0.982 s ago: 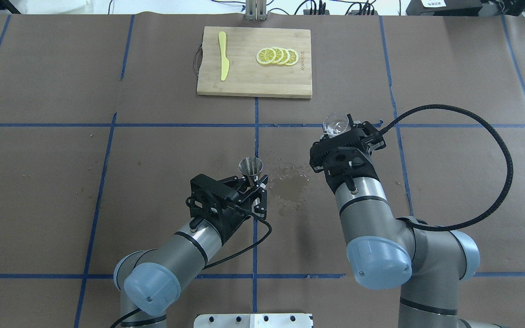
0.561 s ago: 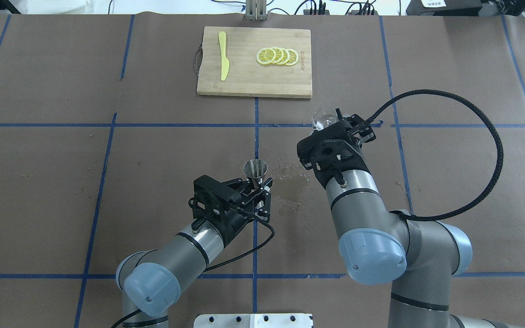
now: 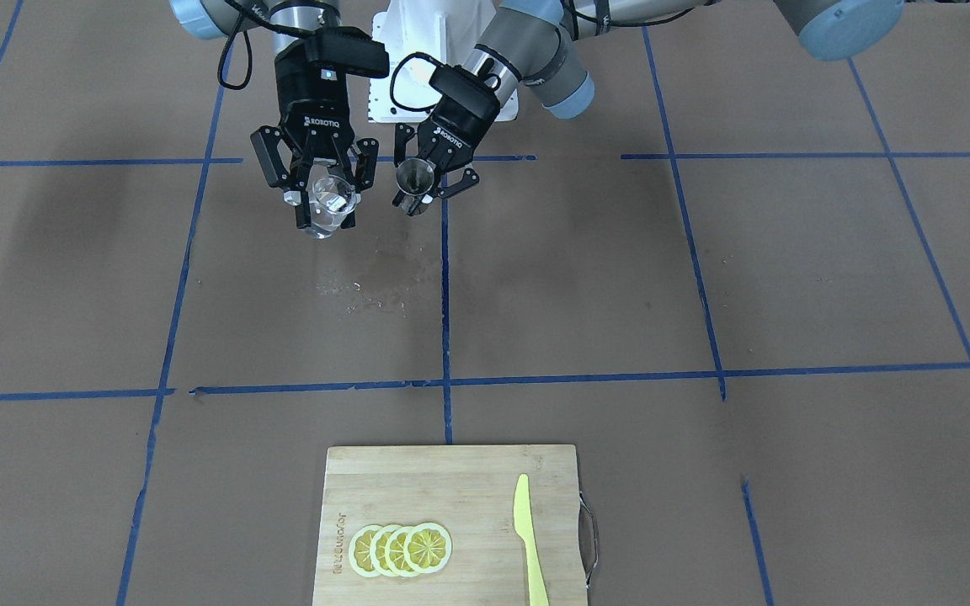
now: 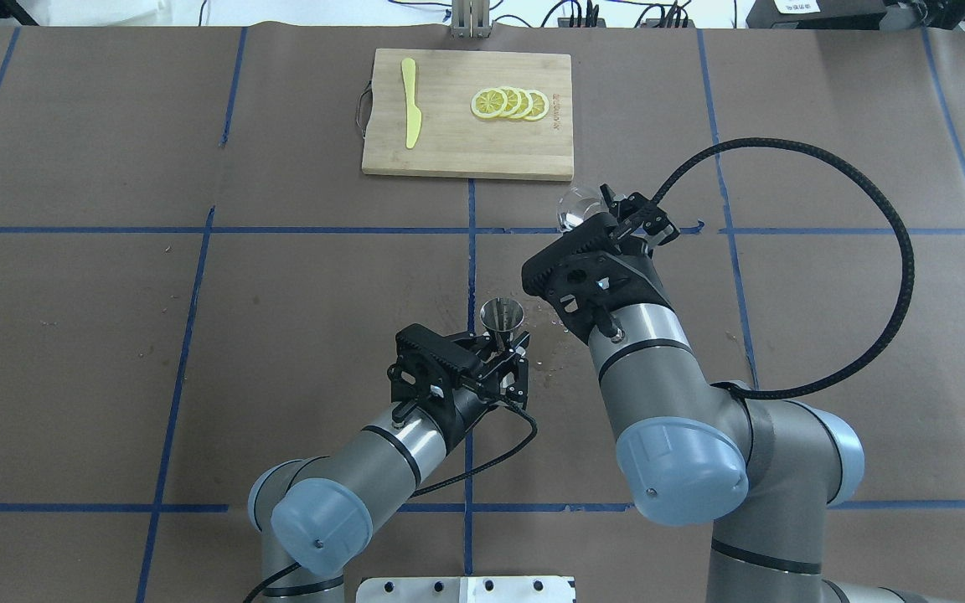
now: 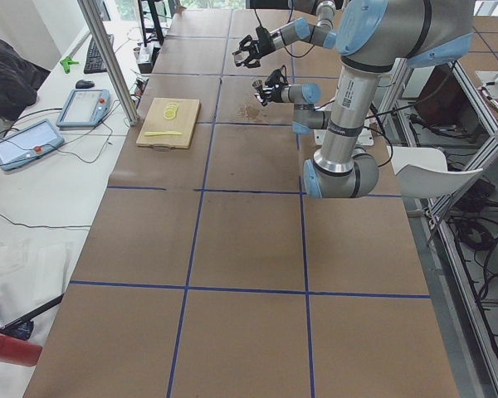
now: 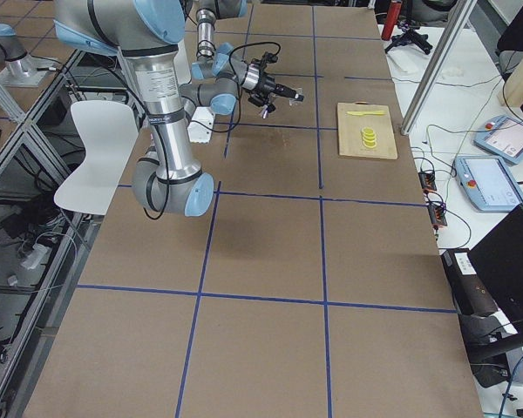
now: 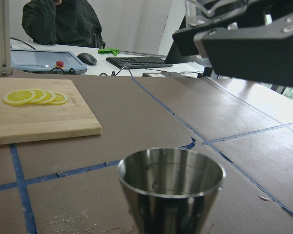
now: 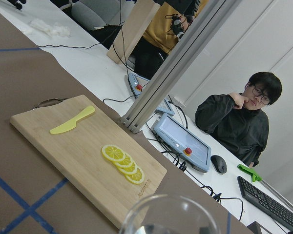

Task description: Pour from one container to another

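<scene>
Above the table (image 3: 704,269), the right gripper (image 3: 325,215) clamps the clear glass tumbler (image 3: 329,202) by its wall, beside the steel jigger (image 3: 414,175) pinched in the left gripper (image 3: 422,195). The glass is probably rigid, slick and breakable, best held firmly mid-wall.

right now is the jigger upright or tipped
Upright: the jigger, held in the left gripper, shows a level rim with its mouth facing up.

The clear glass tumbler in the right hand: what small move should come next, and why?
Probably carry the small clear glass tumbler sideways until its rim is above the shiny steel hourglass jigger: both are held apart, so a tilt now would miss.
</scene>
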